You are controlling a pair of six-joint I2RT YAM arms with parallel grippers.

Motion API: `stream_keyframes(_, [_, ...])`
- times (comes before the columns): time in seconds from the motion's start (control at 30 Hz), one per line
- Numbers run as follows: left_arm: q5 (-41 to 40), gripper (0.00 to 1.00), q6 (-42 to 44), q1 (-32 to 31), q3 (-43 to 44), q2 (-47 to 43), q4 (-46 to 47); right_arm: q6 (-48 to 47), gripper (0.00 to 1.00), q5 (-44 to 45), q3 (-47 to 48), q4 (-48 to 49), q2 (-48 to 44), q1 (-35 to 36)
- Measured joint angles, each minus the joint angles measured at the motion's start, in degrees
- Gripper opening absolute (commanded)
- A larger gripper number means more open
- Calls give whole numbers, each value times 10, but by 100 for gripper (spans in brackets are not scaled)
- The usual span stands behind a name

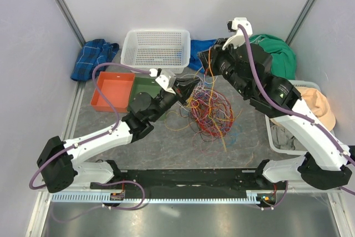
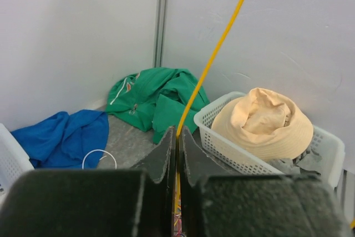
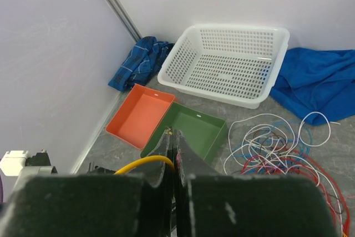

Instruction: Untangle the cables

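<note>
The left arm (image 1: pixel 94 142) and the right arm (image 1: pixel 310 131) share one build: smooth white link shells between bulky black joint housings. A purple hose (image 1: pixel 111 67) loops outside each from base to wrist. Both black bases sit on a dark rail (image 1: pixel 188 178). The left claw (image 2: pixel 177 134) and the right claw (image 3: pixel 173 137) each carry two flat, dark grey fingers (image 2: pixel 163 156) with a grainy surface.

Red, orange and yellow cables (image 1: pixel 209 109); orange tray (image 1: pixel 113 90), green tray (image 1: pixel 145 86), blue-checked cloth (image 1: pixel 94 56).
</note>
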Motion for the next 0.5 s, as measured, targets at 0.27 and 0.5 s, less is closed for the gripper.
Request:
stream_keyframes(0.27, [-30,2,1,0,71,-8,-116,-2,89,6,-42,1,-29,0])
stream_keyframes(0.5, [-68,2,-30,9,351,13,-346,-5,98,49,-109,1,-85,0])
